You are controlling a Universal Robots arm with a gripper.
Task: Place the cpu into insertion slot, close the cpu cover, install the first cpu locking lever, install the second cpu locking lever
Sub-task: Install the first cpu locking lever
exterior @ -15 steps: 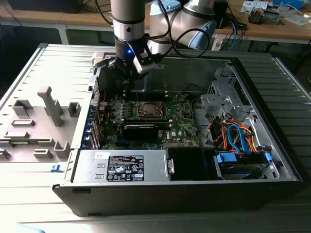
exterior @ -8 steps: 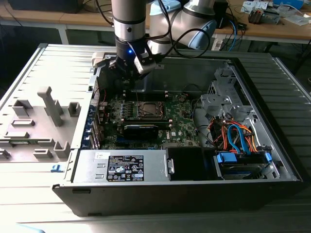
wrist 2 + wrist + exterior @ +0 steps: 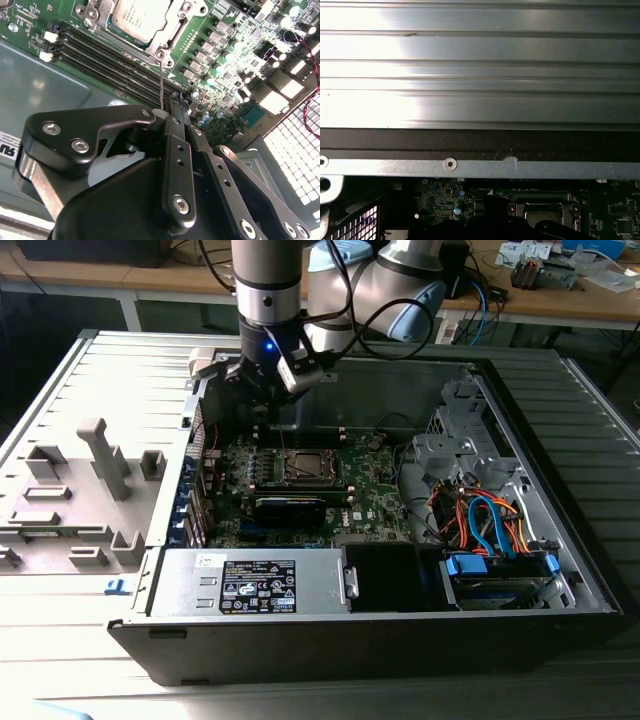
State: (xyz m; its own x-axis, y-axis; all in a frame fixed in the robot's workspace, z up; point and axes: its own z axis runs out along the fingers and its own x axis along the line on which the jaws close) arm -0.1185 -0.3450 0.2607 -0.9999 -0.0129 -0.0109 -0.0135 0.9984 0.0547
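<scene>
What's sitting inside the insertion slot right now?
The cpu lies in the insertion slot, the cpu cover framing its silvery top. The contacts beneath are hidden.

Harsh glare on the ribbed metal table [image 3: 480, 75], dim case interior, soft focus

One cpu [image 3: 136, 19], one insertion slot [image 3: 303, 467], one power supply [image 3: 255, 583]

Single arm [image 3: 268, 285] enters from top centre of exterior view, silver-grey wrist segment vertical, elbow joint bulging toward upper right of frame. Blue light lit on wrist flange. Black gripper [image 3: 262, 412] hangs pointing straight down, left of centre in upper half. In second wrist view, gripper [image 3: 176, 106] fills lower half; jaws drawn together, tips empty beside thin wire lever.
</scene>
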